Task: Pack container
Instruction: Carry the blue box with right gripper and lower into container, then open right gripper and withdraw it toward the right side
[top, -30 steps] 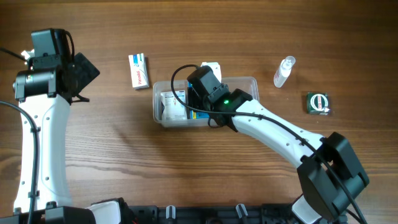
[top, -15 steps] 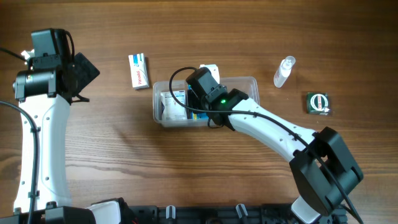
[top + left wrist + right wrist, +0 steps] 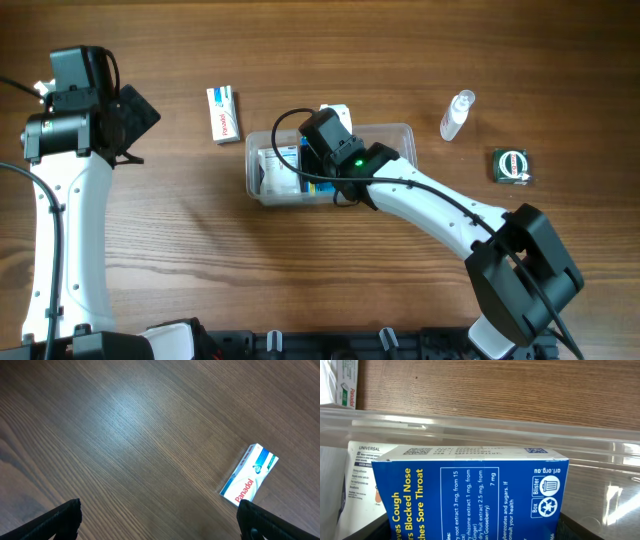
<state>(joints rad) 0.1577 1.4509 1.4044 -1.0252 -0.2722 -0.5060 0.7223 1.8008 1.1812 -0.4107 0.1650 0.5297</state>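
The clear plastic container (image 3: 398,132) sits at the table's middle. My right gripper (image 3: 312,172) reaches down into its left half, shut on a blue medicine box (image 3: 318,184). In the right wrist view the blue box (image 3: 470,495) fills the space between the dark fingers (image 3: 470,532), just inside the container's far wall (image 3: 520,435). A white box (image 3: 362,467) lies in the container beside it, also seen from overhead (image 3: 275,168). My left gripper (image 3: 135,115) is open and empty at the far left, above bare wood (image 3: 160,525).
A white and red Panadol box (image 3: 223,113) lies left of the container, and shows in the left wrist view (image 3: 249,481). A small clear bottle (image 3: 456,115) and a green square box (image 3: 513,165) lie at the right.
My right arm has shifted slightly down with the blue box in the container, then held still. The left arm has not moved.
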